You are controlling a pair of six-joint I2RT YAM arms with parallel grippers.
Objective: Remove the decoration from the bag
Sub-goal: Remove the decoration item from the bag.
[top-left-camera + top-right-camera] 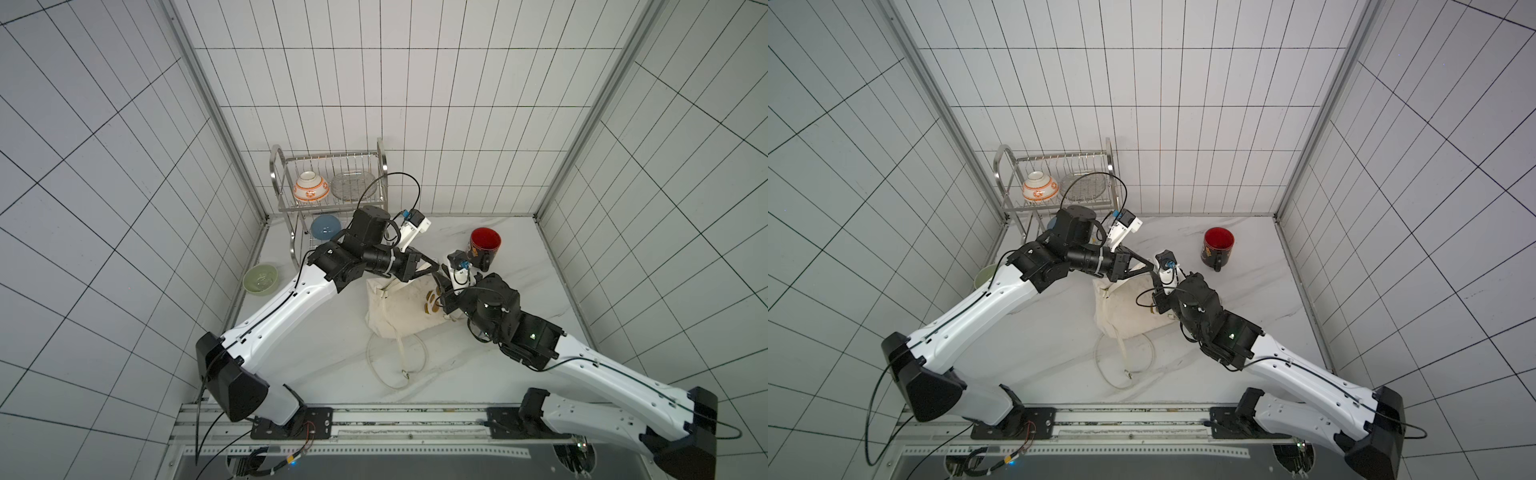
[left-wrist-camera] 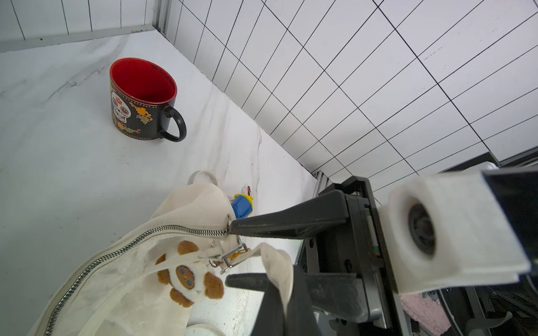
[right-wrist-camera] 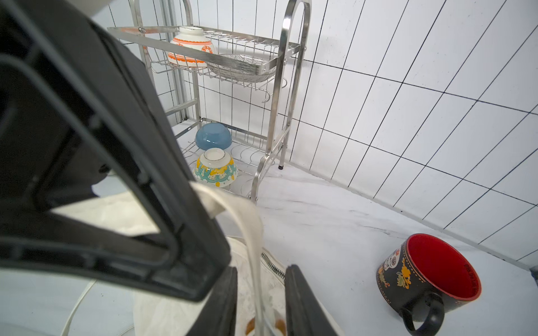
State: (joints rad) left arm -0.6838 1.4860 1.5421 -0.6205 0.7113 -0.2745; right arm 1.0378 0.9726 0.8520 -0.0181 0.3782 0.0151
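Nearest our lens we had the left gripper [image 3: 201, 288], fingers pressed together on a cream fold of the bag [image 1: 395, 311], which lay on the table [image 1: 332, 340] between both arms. The brown-white plush decoration [image 2: 189, 279] sat on it by a metal clip [image 2: 233, 259]. The right gripper [image 3: 262, 269] had its fingers spread astride a strap [image 3: 250, 232]. We couldn't read the rim lettering on the mug [image 2: 142, 99].

Four bowls: an orange bowl [image 1: 311, 188], a blue bowl [image 1: 325, 227], a yellow bowl [image 3: 215, 167] and a green bowl [image 1: 260, 279]. One glass dish [image 1: 353, 186], one rack [image 1: 332, 155], one mug [image 1: 484, 248], one bag [image 1: 399, 309], one plush [image 2: 189, 276]. Two arms: left arm [image 1: 286, 305], right arm [image 1: 602, 374].
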